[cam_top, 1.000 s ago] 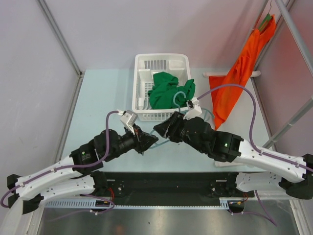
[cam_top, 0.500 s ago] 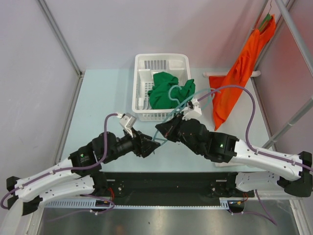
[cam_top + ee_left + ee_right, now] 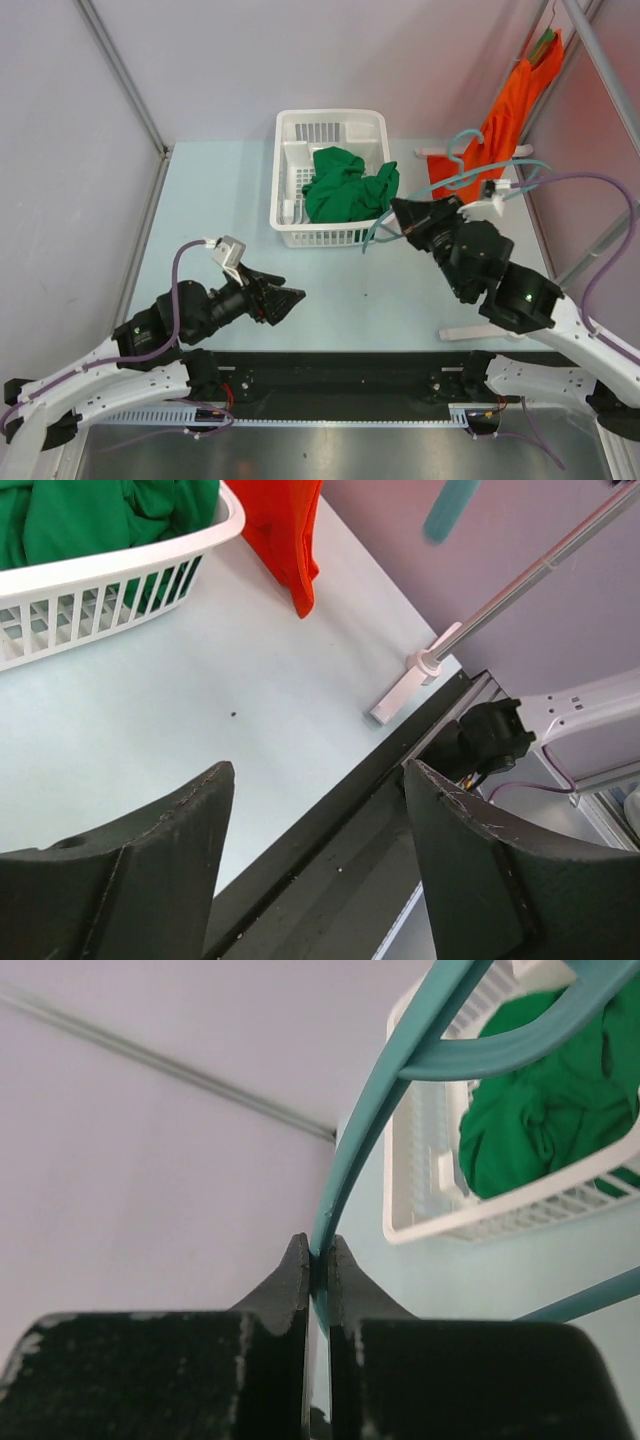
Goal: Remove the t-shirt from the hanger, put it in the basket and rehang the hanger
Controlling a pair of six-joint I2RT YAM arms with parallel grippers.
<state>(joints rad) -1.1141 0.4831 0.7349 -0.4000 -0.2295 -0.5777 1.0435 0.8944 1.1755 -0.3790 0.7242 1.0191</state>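
T-shirt (image 3: 345,185), green, lies bunched in the right half of the white basket (image 3: 322,238), at upper centre of the top view, partly draped over the basket's right rim. It is off the hanger (image 3: 395,1070). The hanger is teal and bare, held in the air right of the basket; its long bar runs from near the basket's front right corner toward the right edge of the top view, hook pointing up.

Right gripper (image 3: 318,1245) is pinching the hanger: in the right wrist view the two black fingers are pressed together on the thin teal bar, which rises from the fingertips toward the upper right. Right arm reaches from the lower right corner up toward centre right of the top view, wrist raised, gripper pointing left at the basket.

Left gripper (image 3: 318,770) holds nothing, fingers spread wide, bare table (image 3: 200,200) showing between them in the left wrist view. Left arm lies low in the lower left of the top view, elbow bent, gripper pointing right, well apart from basket and hanger.

Orange garment (image 3: 490,150) hangs at upper right from a metal rack (image 3: 600,60), its lower corner reaching the table just right of the basket.
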